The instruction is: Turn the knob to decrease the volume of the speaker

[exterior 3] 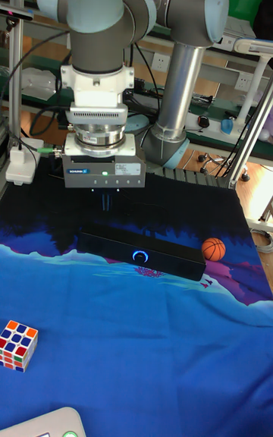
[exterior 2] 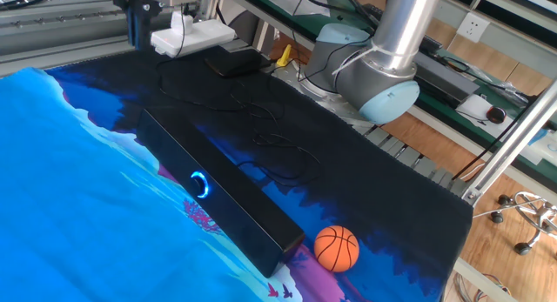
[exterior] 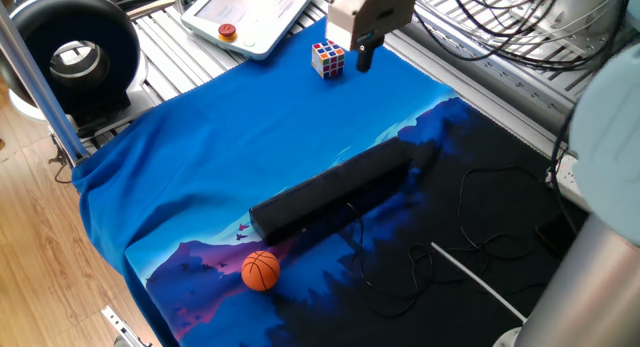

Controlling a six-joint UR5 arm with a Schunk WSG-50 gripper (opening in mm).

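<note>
The speaker (exterior: 335,192) is a long matte-black bar lying on the blue cloth, also seen as the speaker (exterior 2: 218,191) and the speaker (exterior 3: 140,250). Its knob (exterior 2: 200,184), ringed in blue light, sits mid-way along the front face; the knob (exterior 3: 139,256) also shows in the tall view and is hidden in one of the fixed views. My gripper (exterior: 365,57) hangs high, well away from the speaker, with nothing in it. The gripper (exterior 3: 105,200) has its dark fingers together. The gripper (exterior 2: 133,30) is at the top left edge.
An orange ball (exterior: 261,270) lies by the speaker's end. A Rubik's cube (exterior: 328,59) sits near the cloth's far edge. A thin black cable (exterior: 450,252) loops over the dark cloth. A big black ring-shaped device (exterior: 70,52) and a pendant (exterior: 250,12) stand beyond the cloth.
</note>
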